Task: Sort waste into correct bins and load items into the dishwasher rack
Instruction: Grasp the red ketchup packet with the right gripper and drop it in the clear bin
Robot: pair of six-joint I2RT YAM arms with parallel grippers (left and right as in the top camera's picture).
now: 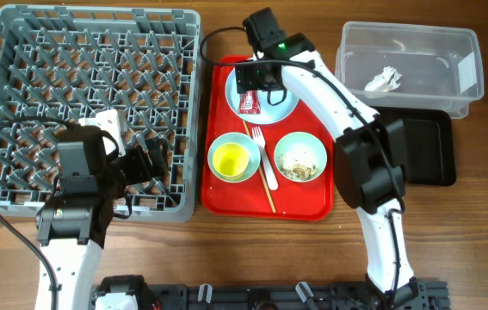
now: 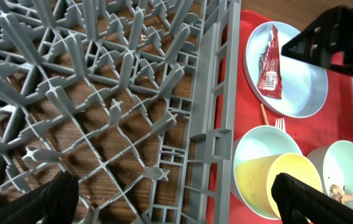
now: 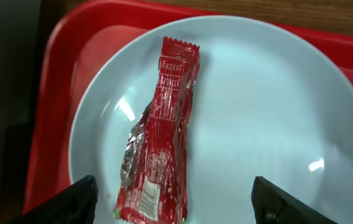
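One red wrapper (image 3: 160, 137) lies on the plate (image 3: 257, 124) between the right gripper's (image 3: 176, 194) wide-open, empty fingers, long axis running between them.

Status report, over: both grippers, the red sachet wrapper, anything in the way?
Left gripper open, over the dishwasher rack. Right gripper open, above the red sachet wrapper, not gripped, flat on the plate. Nothing blocks it.

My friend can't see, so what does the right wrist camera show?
A red wrapper lies on a round pale plate, which sits on a red tray. The open right gripper shows its two dark fingertips at the bottom corners, either side of the wrapper.
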